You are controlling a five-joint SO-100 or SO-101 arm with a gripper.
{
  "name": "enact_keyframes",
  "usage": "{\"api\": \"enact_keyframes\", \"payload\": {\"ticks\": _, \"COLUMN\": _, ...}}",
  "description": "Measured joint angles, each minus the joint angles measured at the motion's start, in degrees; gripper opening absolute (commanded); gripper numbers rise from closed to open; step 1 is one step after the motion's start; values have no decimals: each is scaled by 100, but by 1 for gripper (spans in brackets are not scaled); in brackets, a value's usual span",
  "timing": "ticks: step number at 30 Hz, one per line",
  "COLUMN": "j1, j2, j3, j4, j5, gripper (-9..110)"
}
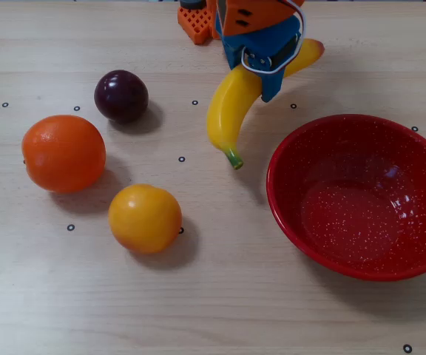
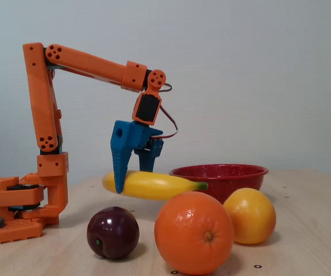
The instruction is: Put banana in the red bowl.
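Transport step: pincer [image 2: 132, 183] clamped on the banana [image 2: 154, 185], lifted off the desk [image 1: 220, 296] beside the red bowl [image 1: 287, 214], next needing carry over its rim.

My arm [image 2: 91, 63] is built of boxy bright orange printed links with round screw holes at the joints, a black servo face at the wrist, thin red and white cables looping beside it, and a blue two-finger gripper [image 2: 132, 178] below.
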Motion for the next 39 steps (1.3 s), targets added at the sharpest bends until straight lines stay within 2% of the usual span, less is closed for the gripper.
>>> {"api": "enact_keyframes", "payload": {"ticks": 17, "j1": 457, "j2": 1345, "j3": -686, "j4": 483, "j5": -492, "gripper": 0}}
{"api": "enact_keyframes", "payload": {"ticks": 23, "j1": 431, "j2": 1345, "j3": -1600, "j4": 519, "j5": -483, "gripper": 0}}
{"api": "enact_keyframes", "payload": {"ticks": 39, "j1": -844, "j2": 853, "j3": -2856, "j4": -26, "j5": 237, "gripper": 0}}
